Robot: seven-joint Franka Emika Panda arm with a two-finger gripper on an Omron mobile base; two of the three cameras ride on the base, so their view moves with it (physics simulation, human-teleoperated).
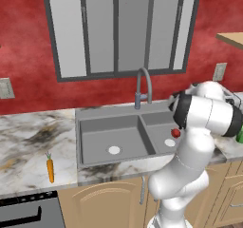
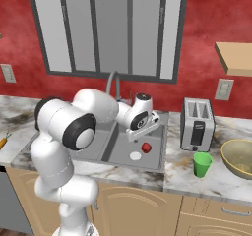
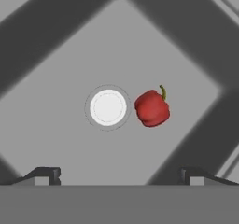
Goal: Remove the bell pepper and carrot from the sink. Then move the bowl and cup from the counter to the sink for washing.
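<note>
The red bell pepper (image 1: 176, 133) (image 2: 146, 147) (image 3: 152, 108) lies on the floor of the right basin of the grey sink (image 1: 109, 112) (image 2: 160, 149), beside the white drain (image 3: 108, 107). My gripper (image 3: 120, 176) (image 2: 143, 130) hangs open above that basin, pointing down, and holds nothing. The pepper sits right of centre between the fingertips, well below them. On the counter (image 1: 28, 141) left of the sink rests the orange carrot (image 1: 50, 169) (image 2: 4, 142). The green cup (image 2: 201, 164) and the olive-yellow bowl (image 2: 239, 157) stand on the counter right of the sink.
A curved faucet (image 1: 142, 87) rises behind the sink's divider. A silver toaster (image 2: 197, 124) stands behind the cup. A dark appliance front sits below the counter at the far left. A wooden shelf (image 2: 236, 58) juts out high on the right wall.
</note>
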